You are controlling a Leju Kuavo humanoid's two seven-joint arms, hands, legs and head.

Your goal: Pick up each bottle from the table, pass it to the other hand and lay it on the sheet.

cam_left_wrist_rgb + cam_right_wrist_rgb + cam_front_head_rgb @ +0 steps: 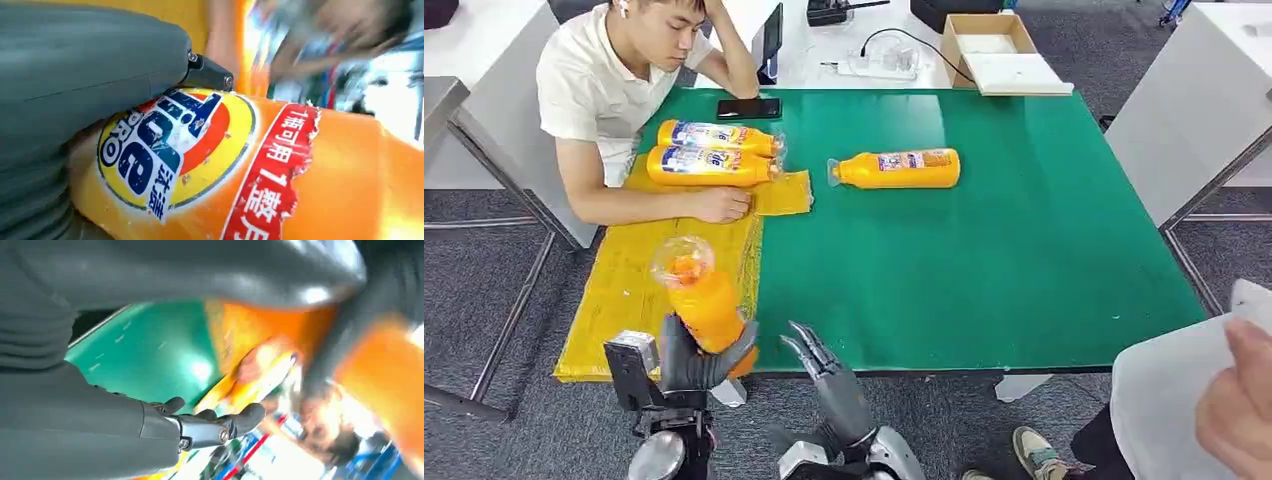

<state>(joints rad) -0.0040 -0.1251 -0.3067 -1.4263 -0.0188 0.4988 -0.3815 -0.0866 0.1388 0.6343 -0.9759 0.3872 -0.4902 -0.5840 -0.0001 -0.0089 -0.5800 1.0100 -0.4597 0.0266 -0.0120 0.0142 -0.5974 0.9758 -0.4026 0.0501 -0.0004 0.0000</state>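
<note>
From the head view, my left hand (694, 362) grips an orange bottle (702, 298) by its lower body, upright and tilted, over the near edge of the yellow sheet (634, 280). My right hand (817, 356) hangs just beside it, fingers spread, holding nothing. Two bottles (712, 152) already lie on the sheet's far end; a fourth bottle (899, 168) lies on the green worktop (1024, 250), close to the sheet. A person's forearm (664, 205) rests on the sheet, crowding it

At my left wrist, the label (175, 150) looks glossy; I judge the plastic stiff, slippery, fairly heavy, best held mid-body

At my right wrist, the fingers (220, 422) are apart
</note>
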